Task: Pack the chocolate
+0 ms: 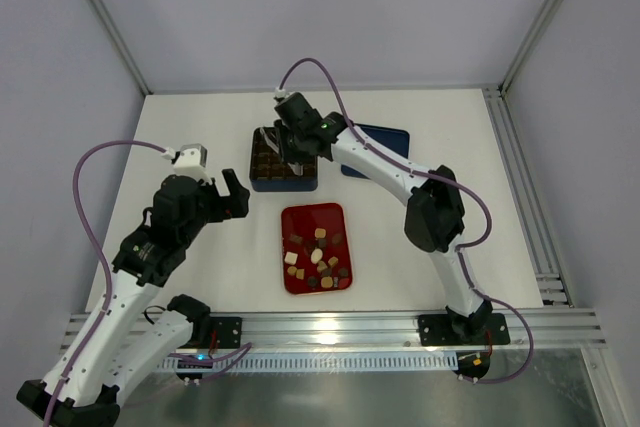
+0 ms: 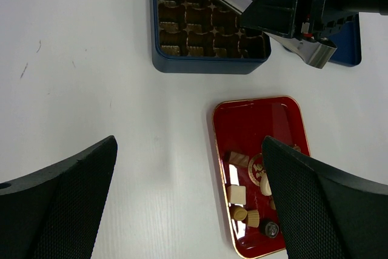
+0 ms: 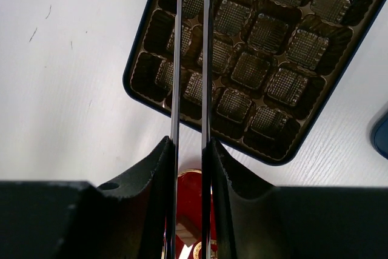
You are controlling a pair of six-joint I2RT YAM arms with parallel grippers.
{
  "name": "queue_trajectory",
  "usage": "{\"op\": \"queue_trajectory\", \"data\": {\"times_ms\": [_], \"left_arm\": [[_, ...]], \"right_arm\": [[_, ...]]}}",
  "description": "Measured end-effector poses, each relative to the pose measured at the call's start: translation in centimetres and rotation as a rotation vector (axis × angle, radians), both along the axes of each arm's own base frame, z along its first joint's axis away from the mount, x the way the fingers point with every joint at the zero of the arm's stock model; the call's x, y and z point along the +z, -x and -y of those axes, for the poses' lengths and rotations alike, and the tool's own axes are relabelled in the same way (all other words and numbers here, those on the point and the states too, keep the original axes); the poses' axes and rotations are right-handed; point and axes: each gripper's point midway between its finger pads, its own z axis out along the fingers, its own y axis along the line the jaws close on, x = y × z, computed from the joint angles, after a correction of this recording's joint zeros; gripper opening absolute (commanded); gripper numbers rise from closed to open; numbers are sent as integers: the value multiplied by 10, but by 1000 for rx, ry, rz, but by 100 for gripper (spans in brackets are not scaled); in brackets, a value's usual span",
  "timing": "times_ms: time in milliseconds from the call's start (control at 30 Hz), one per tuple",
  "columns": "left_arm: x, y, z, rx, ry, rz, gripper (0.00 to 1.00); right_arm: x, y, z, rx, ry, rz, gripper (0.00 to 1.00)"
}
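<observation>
Several chocolates (image 1: 318, 257), brown, tan and cream, lie in the flat red tray (image 1: 300, 213); some also show in the left wrist view (image 2: 239, 195). The dark blue box (image 1: 285, 186) with its brown grid insert (image 3: 260, 71) stands behind the tray, and its visible cells look empty. My right gripper (image 1: 296, 143) hovers over the box, shut on metal tongs (image 3: 176, 59) whose blades reach over the grid; their tips are over the box's back left corner. My left gripper (image 1: 235, 197) is open and empty over bare table left of the tray (image 2: 254, 119).
The blue box lid (image 1: 395, 139) lies right of the box, under my right arm. The looped end of the tongs (image 2: 315, 56) sticks out in front of the right gripper. A metal rail runs along the table's right edge (image 1: 520, 197).
</observation>
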Motion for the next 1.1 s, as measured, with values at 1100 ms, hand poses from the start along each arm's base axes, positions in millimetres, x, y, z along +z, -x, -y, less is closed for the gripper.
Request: {"op": "queue_trajectory", "data": {"times_ms": [1100], "left_arm": [[-1,-1,0,0,-2,-5,100]], "right_arm": [[-23,-11,-6,-29,7,1,44]]}}
